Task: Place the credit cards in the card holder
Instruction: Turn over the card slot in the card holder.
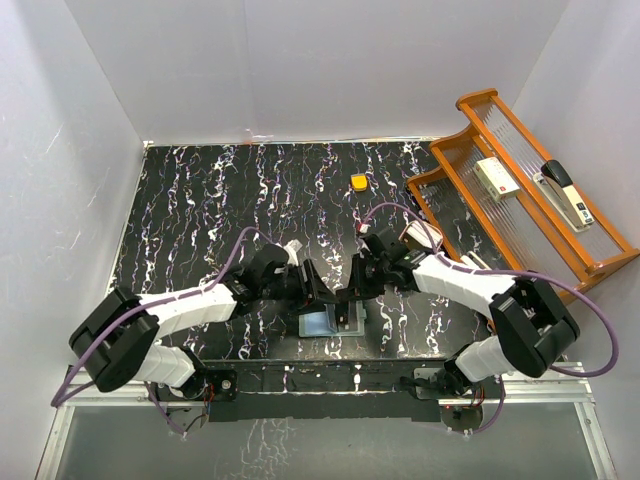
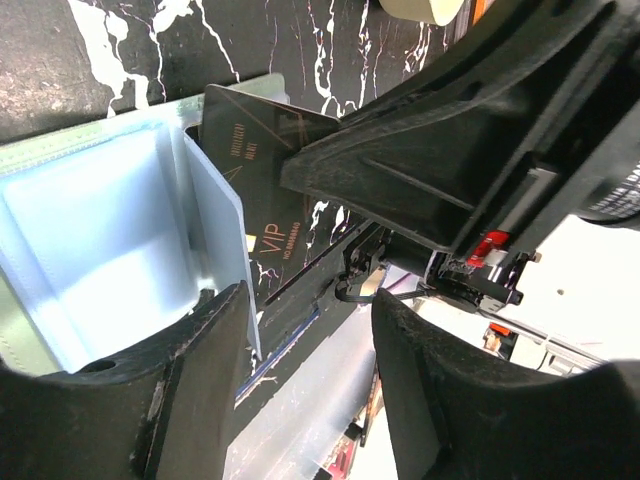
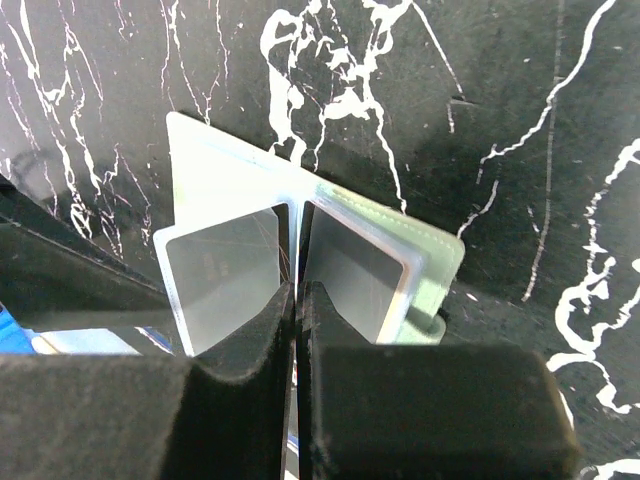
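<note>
The pale green card holder (image 1: 320,322) lies open near the table's front edge, between the two grippers. In the left wrist view its clear pockets (image 2: 90,230) stand open. My right gripper (image 1: 352,290) is shut on a dark card marked VIP (image 2: 255,150), with the card's edge in among the pockets. In the right wrist view the gripper (image 3: 298,290) pinches the card (image 3: 297,240) edge-on between two clear sleeves, and the green cover (image 3: 440,265) lies to the right. My left gripper (image 2: 310,300) is open, and one finger (image 2: 190,380) rests against a pocket flap. No other cards are in view.
A small orange block (image 1: 358,182) lies at the back middle of the black marbled table (image 1: 200,200). A wooden rack (image 1: 520,190) at the right holds a stapler (image 1: 566,192) and a small box (image 1: 496,177). White walls enclose the table.
</note>
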You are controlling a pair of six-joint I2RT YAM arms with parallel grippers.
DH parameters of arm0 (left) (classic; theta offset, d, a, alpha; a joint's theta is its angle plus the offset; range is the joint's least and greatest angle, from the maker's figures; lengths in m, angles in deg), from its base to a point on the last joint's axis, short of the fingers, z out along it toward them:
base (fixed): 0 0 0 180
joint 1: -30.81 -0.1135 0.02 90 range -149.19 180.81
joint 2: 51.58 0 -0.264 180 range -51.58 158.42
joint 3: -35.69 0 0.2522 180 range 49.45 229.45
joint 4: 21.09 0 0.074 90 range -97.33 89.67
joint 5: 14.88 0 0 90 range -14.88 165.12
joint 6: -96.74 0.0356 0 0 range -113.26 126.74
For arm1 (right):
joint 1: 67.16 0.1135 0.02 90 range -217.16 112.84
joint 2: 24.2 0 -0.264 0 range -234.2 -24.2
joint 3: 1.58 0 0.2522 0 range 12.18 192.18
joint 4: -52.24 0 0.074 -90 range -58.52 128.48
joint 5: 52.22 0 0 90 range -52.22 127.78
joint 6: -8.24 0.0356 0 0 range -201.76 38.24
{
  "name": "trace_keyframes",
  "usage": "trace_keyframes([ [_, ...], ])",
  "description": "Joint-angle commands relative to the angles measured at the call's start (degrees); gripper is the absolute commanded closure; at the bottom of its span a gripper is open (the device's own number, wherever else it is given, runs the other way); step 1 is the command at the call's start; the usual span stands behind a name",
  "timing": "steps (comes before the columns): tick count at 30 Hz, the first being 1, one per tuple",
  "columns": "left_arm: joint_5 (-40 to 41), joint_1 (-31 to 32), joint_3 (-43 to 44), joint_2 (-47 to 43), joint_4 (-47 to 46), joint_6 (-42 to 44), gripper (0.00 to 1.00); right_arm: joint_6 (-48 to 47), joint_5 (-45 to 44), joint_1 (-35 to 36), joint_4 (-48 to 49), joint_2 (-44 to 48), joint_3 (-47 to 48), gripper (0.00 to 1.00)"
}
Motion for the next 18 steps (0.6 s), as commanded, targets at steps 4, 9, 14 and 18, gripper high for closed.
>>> trace_keyframes([
  [4,-2.25,1.94,2.92,2.70,-4.11,0.16,0.50,-2.71,-4.39,0.14,-3.77,4.09,2.30,1.00],
  [9,-2.54,3.05,4.60,5.41,-5.16,0.73,0.50,-2.47,-4.41,0.14,-2.92,5.34,1.69,1.00],
  [14,-1.99,3.16,7.87,8.25,-3.90,2.78,0.49,-3.18,-7.73,0.14,-7.38,6.43,3.22,1.00],
  [18,-1.89,3.16,10.36,11.57,-2.62,4.32,0.48,-3.73,-11.34,0.00,-11.22,8.35,5.55,1.00],
])
